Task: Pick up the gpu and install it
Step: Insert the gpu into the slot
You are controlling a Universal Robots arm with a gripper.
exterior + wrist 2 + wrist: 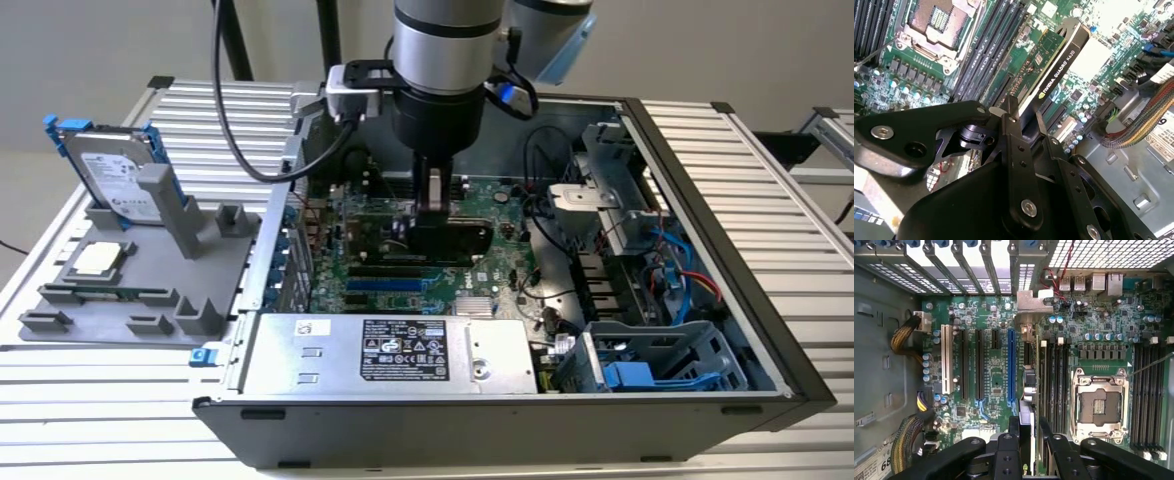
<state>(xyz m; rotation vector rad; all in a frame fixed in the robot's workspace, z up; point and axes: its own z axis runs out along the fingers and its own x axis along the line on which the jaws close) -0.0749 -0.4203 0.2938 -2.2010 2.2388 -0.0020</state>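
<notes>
Gripper: my gripper (1024,117) is clamped on the gpu, black fingers (1015,427) pinched in tight on either side of the card's top edge in both wrist views. So it's closed down on the card, no slack I can see.

Gpu: the gpu (1054,70) hangs edge-on from the gripper, green board on one face, black shroud edge on the other. In the first wrist view I see it as a thin strip (1026,390) running up to its silver bracket (1031,302), which sits near the rear slot openings. It's over the motherboard, just beside the blue slot. I can't tell if the card's edge is touching a slot or floating above it.

Motherboard: the motherboard (999,370) is right under the card. Blue slot (1011,365), black slots and a white slot (945,360) on one side of the card, the memory slots and the open CPU socket (1099,407) on the other.

Arm: in the exterior view the arm (443,60) comes straight down into the open computer case (747,290), with the gripper (434,225) low over the board.

Case front: power supply (387,355) along the near edge, a blue-tabbed drive cage (654,365) at the exterior view's right.

Outside the case: grey parts holder (120,290) on the table at the exterior view's left, with a hard drive (114,175) on blue rails standing upright in it and a CPU chip (96,260) lying flat.
</notes>
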